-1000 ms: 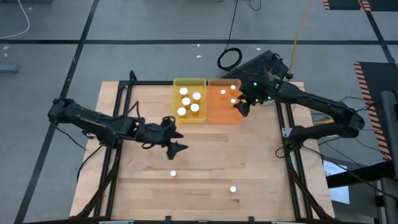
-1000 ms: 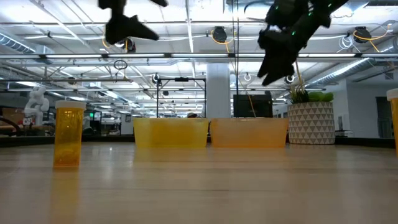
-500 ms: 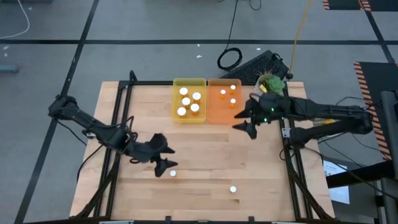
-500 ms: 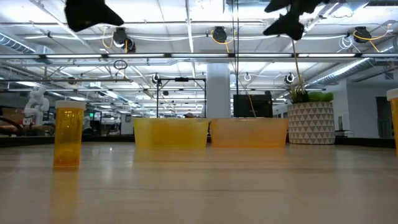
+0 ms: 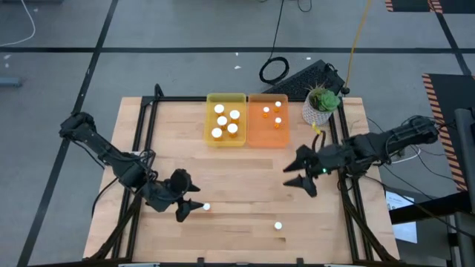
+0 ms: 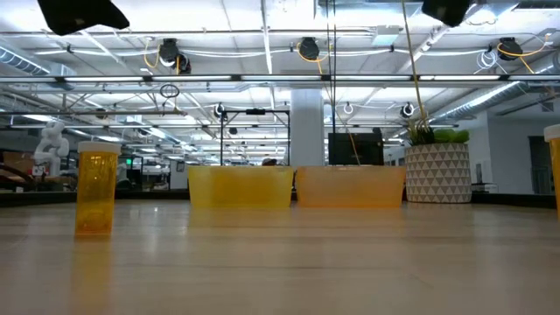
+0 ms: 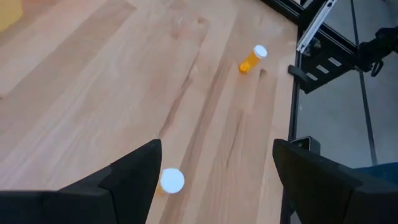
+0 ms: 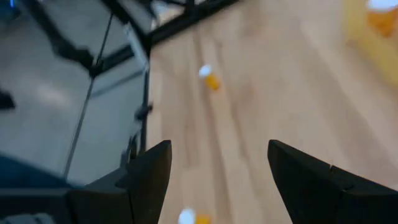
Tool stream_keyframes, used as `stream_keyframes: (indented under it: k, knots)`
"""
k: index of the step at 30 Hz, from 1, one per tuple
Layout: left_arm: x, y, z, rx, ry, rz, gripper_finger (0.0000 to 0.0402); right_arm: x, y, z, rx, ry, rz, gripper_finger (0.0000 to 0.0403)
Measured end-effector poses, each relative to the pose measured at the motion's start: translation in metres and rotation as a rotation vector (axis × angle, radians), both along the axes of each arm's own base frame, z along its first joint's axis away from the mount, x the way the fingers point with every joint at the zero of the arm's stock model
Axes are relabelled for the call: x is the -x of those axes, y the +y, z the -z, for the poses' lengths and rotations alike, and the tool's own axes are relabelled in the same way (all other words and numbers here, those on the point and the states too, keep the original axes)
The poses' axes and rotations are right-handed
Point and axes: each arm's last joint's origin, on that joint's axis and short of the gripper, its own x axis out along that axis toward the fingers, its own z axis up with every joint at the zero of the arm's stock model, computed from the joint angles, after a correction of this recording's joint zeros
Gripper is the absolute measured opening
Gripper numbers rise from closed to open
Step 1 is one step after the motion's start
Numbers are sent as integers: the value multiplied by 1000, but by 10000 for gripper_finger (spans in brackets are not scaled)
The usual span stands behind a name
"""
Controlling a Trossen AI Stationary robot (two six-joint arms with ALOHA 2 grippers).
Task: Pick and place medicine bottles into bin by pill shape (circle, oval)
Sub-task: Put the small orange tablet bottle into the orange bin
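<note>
Pale wooden boards form the table in the high view, with grey floor all around. At its far edge sit the yellow tray and, touching its right side, the orange tray; five white-capped bottles stand in the yellow tray and three in the orange one, presumably already sorted by pill shape. A potted plant stands just right of the orange tray. Two bottles remain loose, well toward the near edge from the trays: one bottle nearer the left side, another bottle to its right. The left end effector hangs just beside the first, fingers spread and empty, apparently lining up a grasp. The right end effector hovers between the orange tray and the second bottle, likewise spread and holding nothing.

From table height, the upright bottle stands left of the yellow tray, with the orange tray and plant pot beyond; only dark scraps of the arms show at the top.

Looking past the left wrist's wide-apart fingers, a white cap sits close between them, so closing should catch it; the other bottle is farther off.

The right wrist's fingers are also wide apart and empty, with one bottle ahead and another near them.
</note>
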Motion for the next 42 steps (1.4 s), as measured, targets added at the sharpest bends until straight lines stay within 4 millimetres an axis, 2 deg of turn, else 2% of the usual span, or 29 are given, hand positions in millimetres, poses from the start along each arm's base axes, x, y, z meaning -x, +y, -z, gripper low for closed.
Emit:
stream_keyframes:
  k: [6,12,16,21,26,35,42]
  knots:
    - [-3,-5,7,-16,22,7,310,4,32,1,0,146,-101,258]
    - [-8,-9,12,-2,32,10,310,-3,60,4,31,280,-166,258]
    - [-10,-11,15,12,41,17,310,-16,75,9,10,376,-180,258]
    - [-12,-15,20,-28,60,56,310,-34,92,9,17,393,-196,258]
    - [-15,-19,36,-98,149,112,310,-45,99,12,-8,418,-184,258]
    - [-27,-29,67,-268,241,256,310,-43,100,11,-38,425,-164,258]
    - [-36,-33,92,-388,277,189,310,-43,100,11,-36,425,-164,258]
